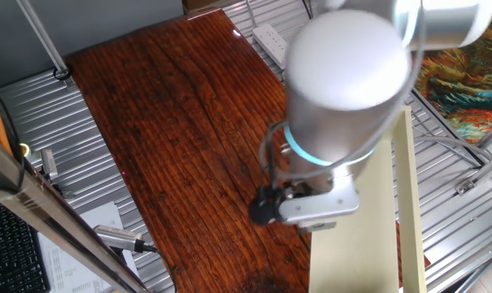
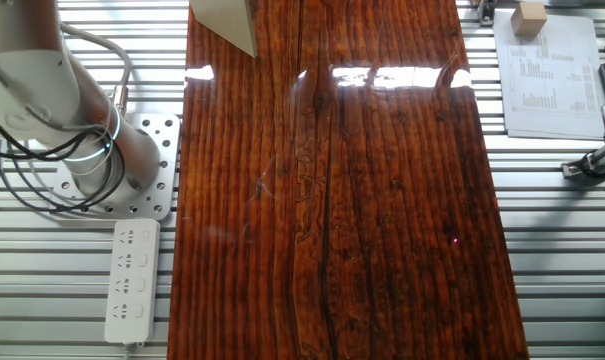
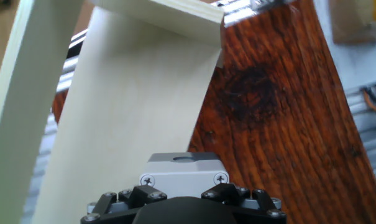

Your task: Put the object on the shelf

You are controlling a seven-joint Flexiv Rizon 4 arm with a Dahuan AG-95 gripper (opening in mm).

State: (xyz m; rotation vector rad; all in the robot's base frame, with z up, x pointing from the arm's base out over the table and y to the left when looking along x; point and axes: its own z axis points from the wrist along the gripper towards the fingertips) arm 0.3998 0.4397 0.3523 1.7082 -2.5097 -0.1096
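The light-grey box [image 3: 184, 169] sits between my black fingers [image 3: 122, 198] at the bottom of the hand view; two screws show on its near face and its red button is hidden. My gripper [image 3: 183, 196] looks shut on it. The box is over the near end of the cream shelf [image 3: 132, 118], at the edge opposite its raised side wall [image 3: 20, 99]; I cannot tell whether it touches the panel. In one fixed view the big arm hides most of the gripper [image 1: 290, 203]; the grey box [image 1: 323, 207] shows at the shelf's [image 1: 351, 248] left edge. The other fixed view shows only a shelf corner [image 2: 222, 22].
The dark red-brown tabletop [image 1: 172, 122] lies left of the shelf. A white power strip [image 2: 132, 280] lies beside the arm base [image 2: 132, 170]. A printed sheet [image 2: 547, 75] and a small wooden block [image 2: 529, 18] lie off the table's far side. Metal slats surround the table.
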